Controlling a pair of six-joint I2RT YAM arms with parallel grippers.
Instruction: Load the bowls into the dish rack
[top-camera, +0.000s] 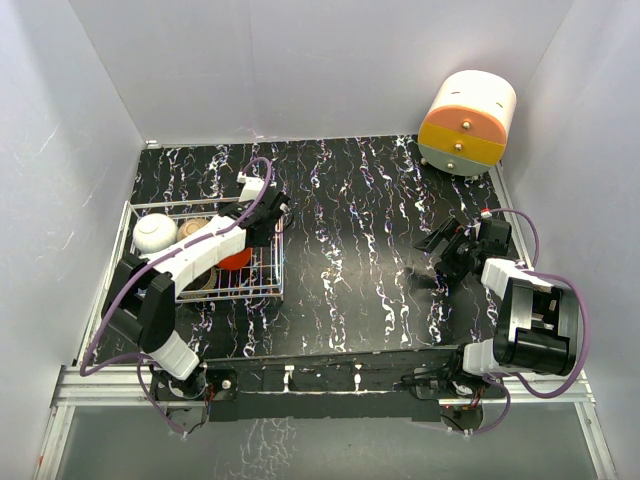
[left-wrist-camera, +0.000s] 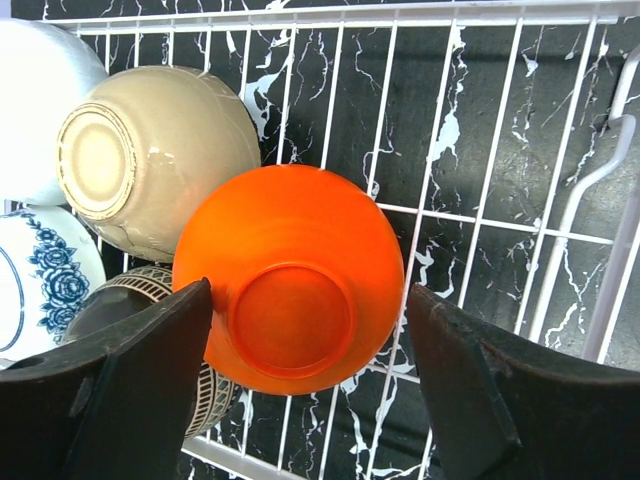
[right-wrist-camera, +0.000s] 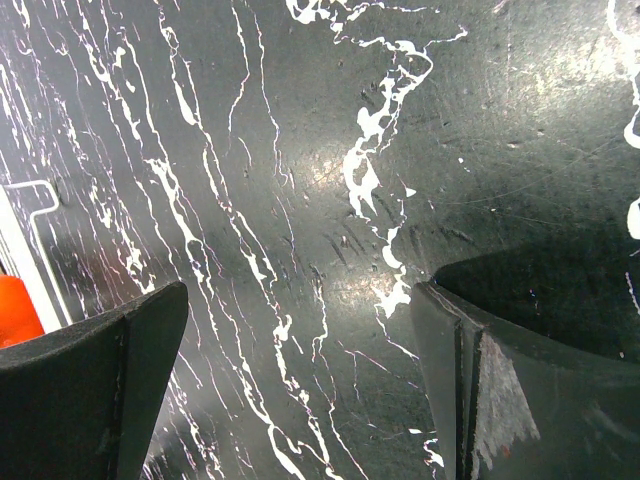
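The dish rack (top-camera: 279, 272) stands at the table's left, and in the left wrist view its wire rim (left-wrist-camera: 300, 17) runs along the top. Inside lie a white bowl (left-wrist-camera: 35, 100), a beige bowl (left-wrist-camera: 160, 150), a blue-and-white bowl (left-wrist-camera: 45, 280), a dark bowl with a striped band (left-wrist-camera: 212, 405) and a glossy orange bowl (left-wrist-camera: 290, 280), bases turned up. My left gripper (left-wrist-camera: 310, 330) hangs open over the orange bowl; its left finger (left-wrist-camera: 150, 360) touches the bowl's side and the right finger stands apart. My right gripper (right-wrist-camera: 300, 340) is open above bare table, holding nothing.
A round cream-and-orange drawer cabinet (top-camera: 466, 122) stands at the back right corner. White walls close in the table on three sides. The black marbled tabletop (top-camera: 360, 250) stretches between the rack and the right arm (top-camera: 520, 300).
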